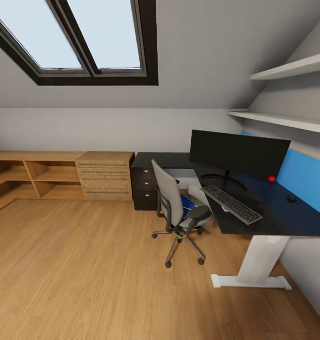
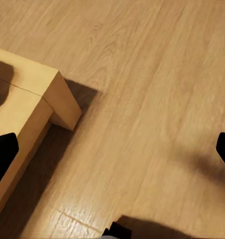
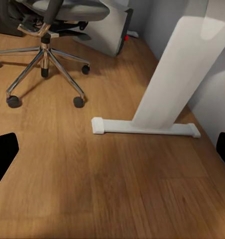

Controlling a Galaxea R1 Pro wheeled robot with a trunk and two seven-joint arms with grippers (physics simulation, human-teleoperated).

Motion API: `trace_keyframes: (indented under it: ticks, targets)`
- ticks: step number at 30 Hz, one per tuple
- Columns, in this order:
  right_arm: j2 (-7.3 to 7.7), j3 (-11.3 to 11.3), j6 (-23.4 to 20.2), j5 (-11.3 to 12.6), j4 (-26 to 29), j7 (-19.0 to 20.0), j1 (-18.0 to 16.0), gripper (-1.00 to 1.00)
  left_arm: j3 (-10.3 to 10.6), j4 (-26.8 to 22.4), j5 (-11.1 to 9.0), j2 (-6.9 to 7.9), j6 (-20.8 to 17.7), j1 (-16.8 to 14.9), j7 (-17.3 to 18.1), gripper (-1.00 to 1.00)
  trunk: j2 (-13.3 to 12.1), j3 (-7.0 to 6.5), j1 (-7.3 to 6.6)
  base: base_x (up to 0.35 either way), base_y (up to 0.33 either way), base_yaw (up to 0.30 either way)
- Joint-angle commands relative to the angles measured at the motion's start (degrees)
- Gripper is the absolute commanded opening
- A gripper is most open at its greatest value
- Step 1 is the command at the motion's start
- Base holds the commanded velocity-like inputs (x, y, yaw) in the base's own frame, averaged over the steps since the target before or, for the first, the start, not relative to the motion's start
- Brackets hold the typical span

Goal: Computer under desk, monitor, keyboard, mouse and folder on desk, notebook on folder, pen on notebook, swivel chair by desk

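The desk [image 1: 273,212] stands at the right, and on its glossy black top are the monitor [image 1: 238,153], the keyboard [image 1: 231,204] in front of it and the small dark mouse [image 1: 291,199] further right. Close against the desk's near corner is the swivel chair [image 1: 176,208], with the blue folder [image 1: 186,203] lying on its seat. Beneath the desk behind the chair sits the light grey computer [image 3: 110,32]. The chair's chrome base [image 3: 45,64] is on the wooden floor. My left gripper [image 2: 112,152] and right gripper [image 3: 112,152] are both open and empty over the floor. The notebook and pen are not discernible.
Low wooden shelving [image 1: 46,177] with a drawer block [image 1: 105,177] runs along the back wall, beside the desk's dark drawer unit [image 1: 143,186]. The desk's white leg [image 3: 167,74] and foot [image 3: 142,127] stand near my right gripper. A low wooden furniture corner [image 2: 28,104] lies under my left gripper.
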State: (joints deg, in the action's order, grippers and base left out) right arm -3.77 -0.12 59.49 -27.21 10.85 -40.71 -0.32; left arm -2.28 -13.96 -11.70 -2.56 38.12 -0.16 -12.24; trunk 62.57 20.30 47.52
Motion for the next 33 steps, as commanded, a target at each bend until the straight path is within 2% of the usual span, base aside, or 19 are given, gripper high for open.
trace_keyframes:
  ticks: [1,7,10,11,13,14,16,17,18,19,22,23,26,27,31,33]
  targets:
    - [-0.01,0.0,0.0,-0.6,0.0,-0.6,0.0,1.00,-0.2,-0.2,0.1,-0.15,0.1,0.0,-0.4,1.00,0.5,0.25,0.23,0.000,0.000,0.004]
    - [-0.05,-0.1,-0.2,-0.5,0.0,-0.6,0.0,1.00,0.0,-3.6,0.4,-1.24,-1.1,0.0,-1.6,1.00,2.9,1.32,1.55,0.000,0.000,0.001]
    - [0.00,-0.1,-0.3,-0.5,0.1,-0.5,0.0,1.00,0.0,-8.3,0.7,-1.99,-5.0,0.0,-1.7,1.00,4.1,1.86,2.21,0.000,0.000,0.000]
    - [-0.26,-0.3,-5.1,-0.2,4.8,4.4,-2.5,1.00,0.2,-35.3,1.9,-5.28,-38.4,-0.3,-2.3,1.00,4.5,2.04,2.43,0.000,0.000,0.000]
    - [-0.38,-0.4,-7.9,-0.1,6.2,4.8,-3.8,1.00,0.4,-39.8,2.0,-6.12,-45.0,-1.1,-2.3,1.00,5.3,2.40,2.87,0.000,0.000,0.000]
    - [-0.49,-0.4,-11.1,-0.1,7.6,5.1,-5.4,1.00,1.2,-43.4,2.3,-6.95,-50.7,-2.2,-2.4,1.00,5.7,2.58,3.09,0.000,0.000,0.000]
    - [-0.73,-0.4,-14.2,0.1,8.9,5.3,-7.4,1.00,2.5,-46.0,2.8,-7.43,-55.0,-3.7,-2.5,1.00,6.5,2.94,3.53,0.000,0.000,0.000]
    - [-1.35,-0.5,-17.2,0.5,10.0,5.6,-9.5,1.00,3.9,-47.8,3.2,-7.43,-57.9,-5.6,-2.5,1.00,6.9,3.12,3.74,0.000,0.000,0.000]
    - [-2.73,-0.5,-23.5,3.7,11.5,7.1,-15.7,1.00,5.9,-49.7,3.8,-7.43,-61.7,-11.2,-3.2,1.00,7.3,3.30,3.96,0.000,0.000,0.000]
    - [-2.99,-0.5,-25.9,6.0,11.7,8.4,-18.4,1.00,6.3,-49.8,3.8,-7.43,-62.7,-13.6,-3.7,1.00,7.7,3.48,4.18,0.000,0.000,0.000]
    - [-3.21,-0.5,-29.9,10.6,11.7,11.5,-22.4,1.00,6.6,-49.2,3.8,-7.43,-64.5,-17.1,-4.6,1.00,8.9,4.02,4.84,0.000,0.000,0.000]
    - [-3.27,-0.5,-32.9,14.3,11.7,14.2,-24.9,1.00,6.7,-48.9,3.8,-7.43,-66.0,-19.2,-5.1,1.00,9.3,4.20,5.06,0.000,0.000,0.000]
    - [-3.25,-0.5,-37.7,20.3,11.5,18.5,-28.6,1.00,6.8,-48.5,3.6,-7.43,-68.3,-22.1,-5.5,1.00,10.5,4.74,5.72,0.000,0.000,0.000]
    - [-3.21,-0.6,-40.6,24.0,11.2,21.0,-30.9,1.00,6.8,-48.5,3.2,-7.43,-69.9,-23.7,-5.7,1.00,10.9,4.92,5.94,0.000,0.000,0.000]
    - [-3.14,-0.5,-45.1,29.4,10.4,24.3,-34.8,1.00,6.7,-49.8,1.5,-7.43,-72.5,-25.6,-5.7,1.00,12.5,5.63,6.82,0.000,0.000,0.000]
    - [-3.11,-0.5,-47.3,31.4,9.9,25.5,-36.7,1.00,6.4,-52.3,-0.5,-7.43,-74.2,-26.2,-5.6,1.00,13.3,5.99,7.26,0.000,0.000,0.000]
